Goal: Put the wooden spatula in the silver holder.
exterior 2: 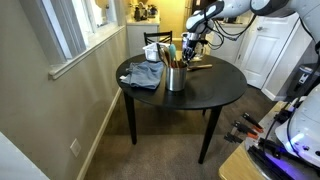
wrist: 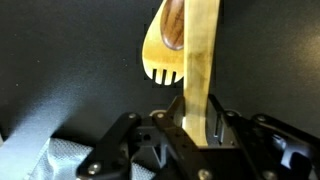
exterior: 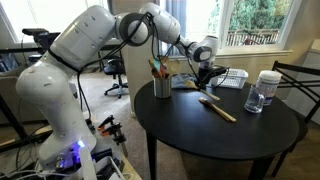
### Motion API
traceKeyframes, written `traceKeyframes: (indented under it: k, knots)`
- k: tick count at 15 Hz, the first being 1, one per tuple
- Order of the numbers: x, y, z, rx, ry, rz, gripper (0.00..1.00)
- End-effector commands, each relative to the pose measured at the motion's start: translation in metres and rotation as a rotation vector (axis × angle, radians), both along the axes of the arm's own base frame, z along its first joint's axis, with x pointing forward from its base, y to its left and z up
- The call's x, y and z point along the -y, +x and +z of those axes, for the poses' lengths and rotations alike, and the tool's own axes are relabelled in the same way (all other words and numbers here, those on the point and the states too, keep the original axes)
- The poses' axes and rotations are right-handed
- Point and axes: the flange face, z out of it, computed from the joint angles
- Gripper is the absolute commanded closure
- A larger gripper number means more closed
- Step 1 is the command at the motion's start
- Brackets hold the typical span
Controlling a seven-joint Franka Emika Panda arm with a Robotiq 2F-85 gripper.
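Wrist view, end effector (wrist: 195,128) clamped tight on wooden spatula (wrist: 203,50)

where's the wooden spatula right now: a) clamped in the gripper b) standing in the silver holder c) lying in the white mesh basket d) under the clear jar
A: in the wrist view the wooden spatula sits pinched between the fingers of the gripper, while in an exterior view the silver holder stands apart from the gripper on the table.
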Motion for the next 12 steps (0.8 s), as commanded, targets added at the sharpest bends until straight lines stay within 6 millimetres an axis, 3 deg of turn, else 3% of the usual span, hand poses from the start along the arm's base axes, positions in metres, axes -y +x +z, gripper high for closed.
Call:
traceKeyframes:
  k: [1, 7, 12]
  knots:
    - [0.011, -0.006, 0.011, 0.072, 0.042, -0.055, 0.9]
    - [0.023, -0.007, 0.023, 0.18, 0.159, -0.147, 0.9]
    - [0.008, -0.02, 0.037, 0.217, 0.243, -0.094, 0.9]
